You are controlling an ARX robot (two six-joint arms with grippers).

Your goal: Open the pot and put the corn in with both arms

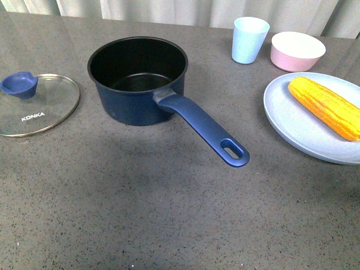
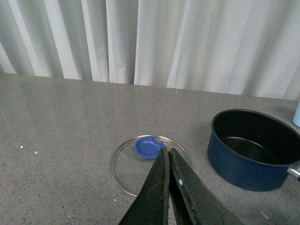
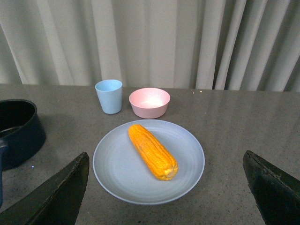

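The dark blue pot [image 1: 138, 79] stands uncovered in the middle of the table, its long handle [image 1: 208, 132] pointing to the front right. Its glass lid [image 1: 42, 107] with a blue knob [image 1: 19, 84] lies flat on the table to the pot's left. The yellow corn [image 1: 325, 107] lies on a pale blue plate [image 1: 298, 129] at the right. In the left wrist view my left gripper [image 2: 168, 151] is shut and empty, above the lid [image 2: 129, 168] near its knob [image 2: 147, 146], the pot [image 2: 255, 150] beside it. In the right wrist view my right gripper [image 3: 166, 161] is wide open, above the corn [image 3: 152, 151]. Neither arm shows in the front view.
A light blue cup [image 1: 249, 39] and a pink bowl [image 1: 297, 50] stand at the back right, behind the plate. Pale curtains hang behind the table. The grey speckled tabletop [image 1: 140, 214] stretches toward the front edge.
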